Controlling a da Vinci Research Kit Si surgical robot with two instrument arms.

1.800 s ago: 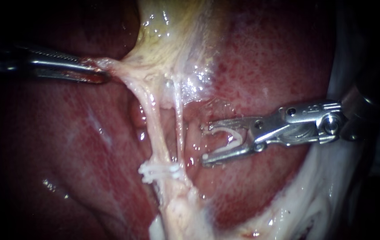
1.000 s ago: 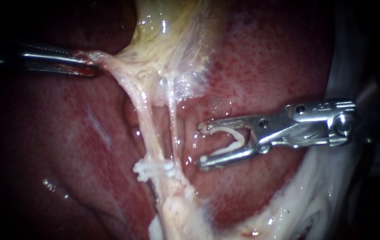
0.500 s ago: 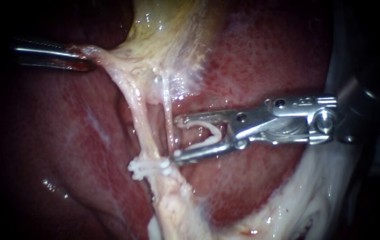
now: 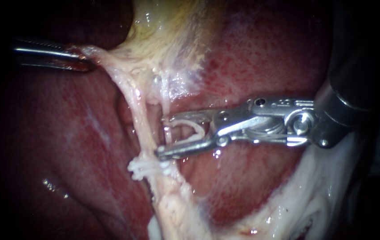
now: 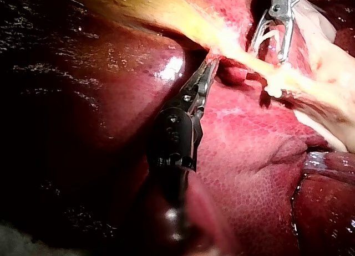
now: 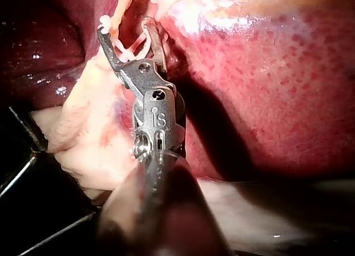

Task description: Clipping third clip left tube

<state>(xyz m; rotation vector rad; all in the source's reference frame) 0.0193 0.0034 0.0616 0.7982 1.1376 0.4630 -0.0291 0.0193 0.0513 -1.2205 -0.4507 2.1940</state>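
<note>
Instruments first: two in play, one from each side. On the far side, the left instrument (image 4: 86, 65) has its jaws clamped flat on the pale edge of the gallbladder (image 4: 172, 31), holding it stretched sideways over the liver (image 4: 261, 58). Two tubes run down from that stretched tissue: the thicker left tube (image 4: 140, 115) and, just beside it, a thin right tube (image 4: 167, 95). Low down, where the two meet, a white cluster of placed clips (image 4: 147, 166) crosses them; how many sit in that cluster I can't count. One more, the loaded clip (image 4: 194, 129), sits open in the right instrument (image 4: 162, 136), a leg against each jaw. Those jaws stand wide apart, and the thin right tube passes between them near the tips. The tips reach just beside the left tube, above the placed clips; whether the left tube itself lies inside the jaws isn't clear. The right wrist view shows a pale strand crossing between the spread jaws at their tips.
</note>
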